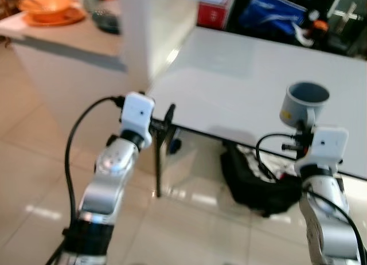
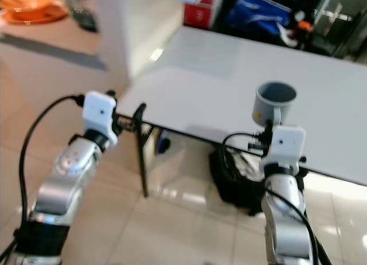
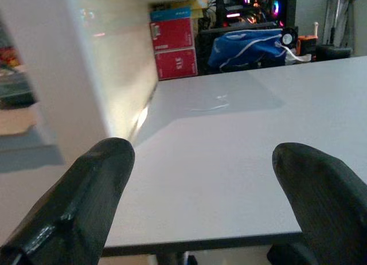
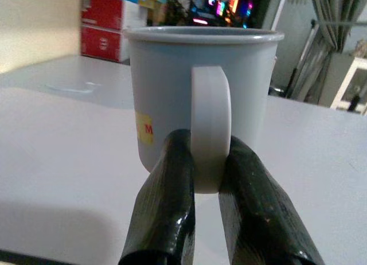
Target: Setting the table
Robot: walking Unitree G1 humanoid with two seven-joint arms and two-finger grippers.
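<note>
So far little is laid: the right hand [image 4: 200, 219] is clenched on the handle of a pale grey mug with a yellow label [image 1: 305, 102], held upright over the near edge of the white bench [image 1: 241, 76]; the left hand [image 3: 200, 179] is spread, grasping nothing, and the bench beyond looks bare

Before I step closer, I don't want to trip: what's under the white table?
Under the white table, a black bag lies on the tiled floor beside a black table leg. The tabletop hides whatever lies farther back.
</note>
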